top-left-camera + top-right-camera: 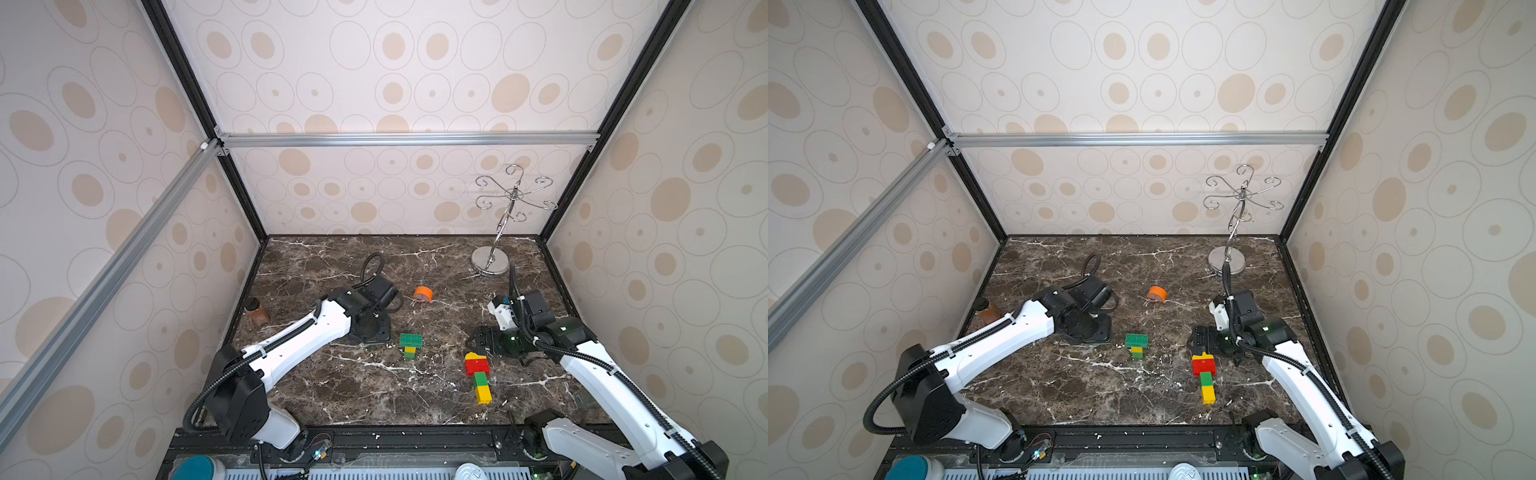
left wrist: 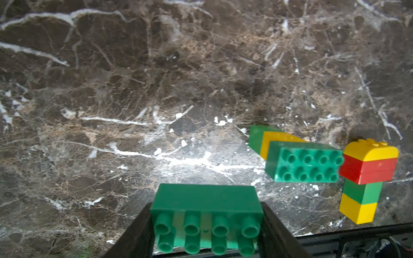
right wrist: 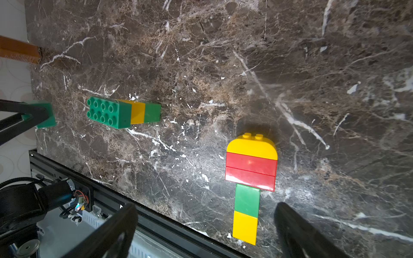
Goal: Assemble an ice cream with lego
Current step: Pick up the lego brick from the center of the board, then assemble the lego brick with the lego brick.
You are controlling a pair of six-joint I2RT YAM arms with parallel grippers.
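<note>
My left gripper (image 2: 206, 210) is shut on a green eight-stud lego brick (image 2: 205, 198), its fingers clamping the two short ends well above the table. In both top views that gripper (image 1: 372, 334) sits left of a small green-yellow-green stack (image 1: 410, 344) lying on the marble. A longer lego stack (image 1: 478, 374), with a yellow dome, red bricks, then a green and a yellow brick, lies flat at the right. My right gripper (image 3: 205, 212) hovers open over its far, domed end, holding nothing. An orange rounded object (image 1: 423, 294) rests alone farther back.
A brown jar (image 1: 257, 311) stands by the left wall. A chrome hook stand (image 1: 490, 259) occupies the back right corner. The table's black front rail (image 3: 156, 214) runs close to the longer stack. White crumbs are scattered over the marble top (image 1: 332, 390).
</note>
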